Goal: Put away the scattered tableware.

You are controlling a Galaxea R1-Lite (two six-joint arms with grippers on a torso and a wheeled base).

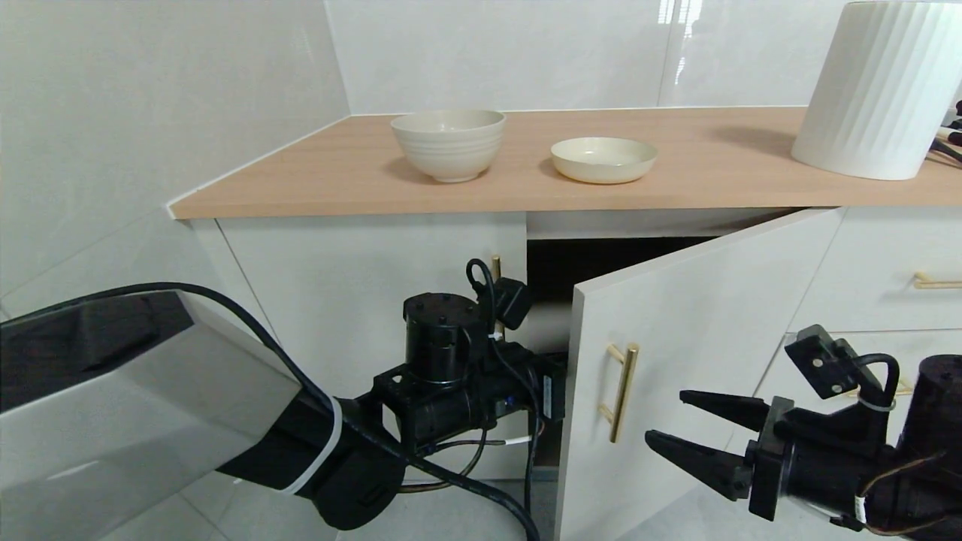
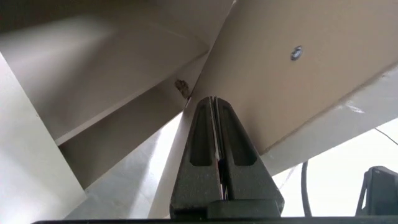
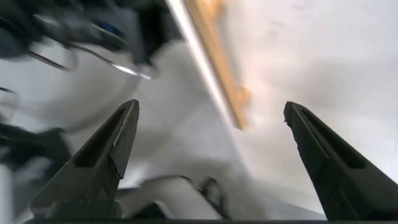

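Right gripper (image 1: 667, 415) spread wide near the door handle (image 1: 624, 391).
Left gripper (image 2: 213, 102) pressed together behind door (image 1: 699, 300); bowl (image 1: 449, 143), dish (image 1: 603, 158) on counter (image 1: 338, 180).

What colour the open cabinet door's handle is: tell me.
Gold, a slim bar handle on the white cabinet door; the head view shows it best.

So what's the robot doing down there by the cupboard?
It's working on the cupboard door, which stands partly open. Its left tool, shut, is tucked in at the inner side of the door, and its right tool, open, is out front near the gold handle. The bowl and the shallow dish sit on the countertop, not yet put away.
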